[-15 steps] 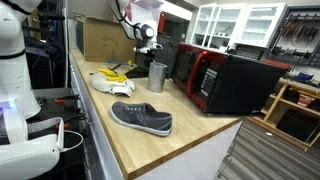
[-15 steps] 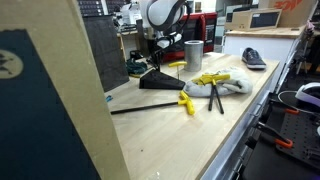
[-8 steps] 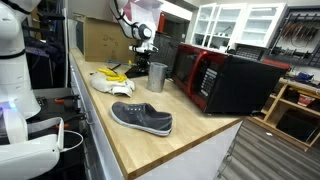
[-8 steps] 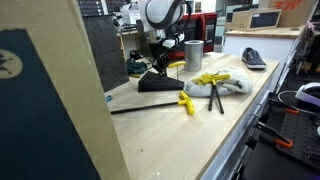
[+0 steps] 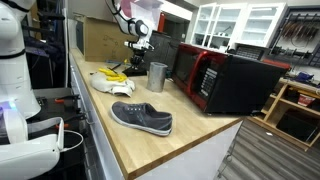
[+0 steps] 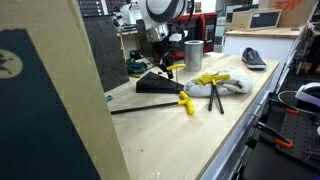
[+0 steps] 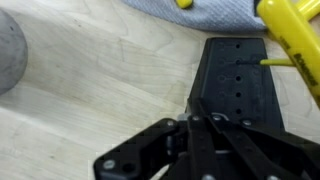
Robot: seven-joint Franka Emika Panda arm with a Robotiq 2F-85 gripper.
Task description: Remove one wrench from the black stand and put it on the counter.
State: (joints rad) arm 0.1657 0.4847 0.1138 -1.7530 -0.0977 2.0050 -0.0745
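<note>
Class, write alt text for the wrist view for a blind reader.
The gripper hangs over a black stand with rows of small holes, on a light wooden counter. A yellow-handled tool lies by the stand's far end, next to grey fabric; the gripper is shut.

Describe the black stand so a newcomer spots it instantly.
On the wooden counter, find the steel cup. Near it lies the black stand: a low dark wedge with rows of small holes on top, unlike the yellow-handled tools beside it.

On the counter (image 5: 195, 128) the shoe (image 5: 141, 118) lies near, the cup (image 5: 157, 76) farther with the microwave (image 5: 225, 80) right of it, the black stand (image 7: 238, 90) below my gripper (image 7: 205, 120).
</note>
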